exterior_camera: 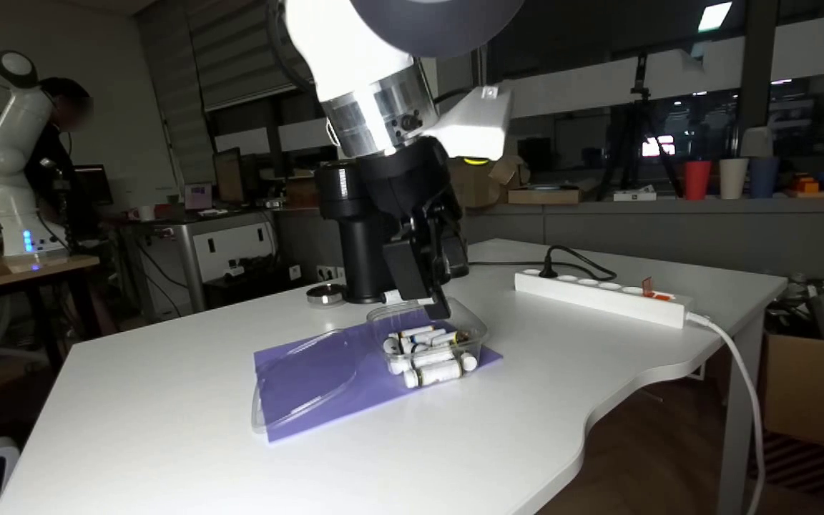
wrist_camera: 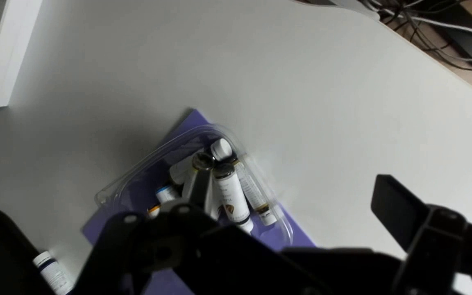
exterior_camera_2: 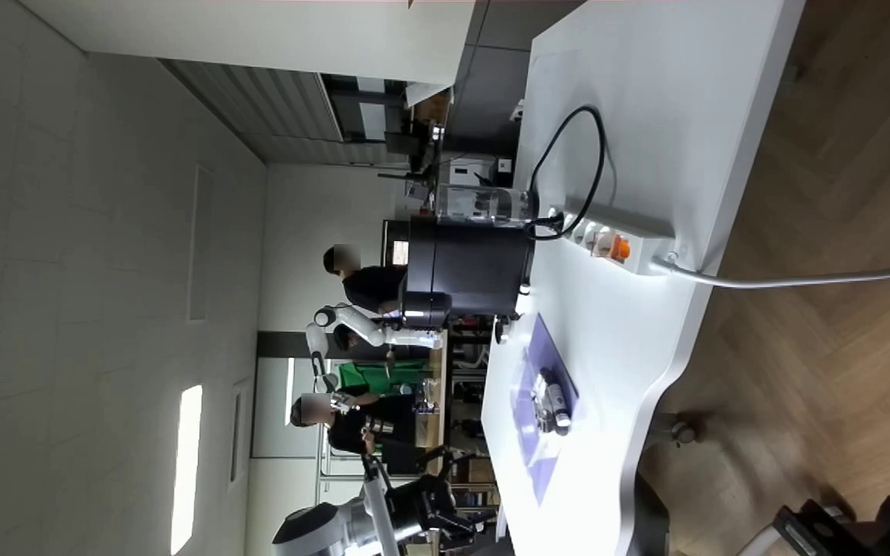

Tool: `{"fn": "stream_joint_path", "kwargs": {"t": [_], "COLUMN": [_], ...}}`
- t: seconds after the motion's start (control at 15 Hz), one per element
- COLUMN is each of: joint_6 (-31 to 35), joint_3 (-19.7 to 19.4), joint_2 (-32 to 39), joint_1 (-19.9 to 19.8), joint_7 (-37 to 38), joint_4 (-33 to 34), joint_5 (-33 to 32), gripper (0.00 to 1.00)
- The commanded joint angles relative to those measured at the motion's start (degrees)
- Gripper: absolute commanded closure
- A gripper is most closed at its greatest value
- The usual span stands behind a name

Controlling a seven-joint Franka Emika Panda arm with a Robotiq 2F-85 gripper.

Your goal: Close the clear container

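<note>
The clear container [exterior_camera: 475,330] stands open on the purple mat and holds several small white-labelled bottles. It also shows in the wrist view [wrist_camera: 150,167] and in an exterior view [exterior_camera_2: 544,421]. Its clear lid [exterior_camera: 306,379] lies flat on the mat to the container's left; I cannot tell whether it joins the container. In the wrist view the lid is hidden or out of view. My gripper [exterior_camera: 423,287] is above the table and overlaps the container's back part there. In the wrist view [wrist_camera: 301,196] its fingers are wide apart with nothing between them; one finger covers part of the container.
The purple mat [exterior_camera: 369,390] lies under container and lid. A white power strip [exterior_camera: 598,297] with cables stands at the right. A loose bottle [wrist_camera: 53,272] lies by a tall black machine [exterior_camera: 362,250]. A round tin [exterior_camera: 325,295] sits behind the mat.
</note>
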Motion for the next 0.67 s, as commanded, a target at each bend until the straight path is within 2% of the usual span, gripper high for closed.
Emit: {"fn": "stream_joint_path", "kwargs": {"t": [0.0,0.6], "joint_6": [-0.71,-1.61], "joint_3": [-2.59,-2.73], "joint_2": [1.32,2.55], "joint_1": [2.70,3.15], "joint_7": [-0.43,-0.51], "joint_4": [1.37,2.83], "joint_5": [0.77,1.41], "gripper": [0.00,0.00]}}
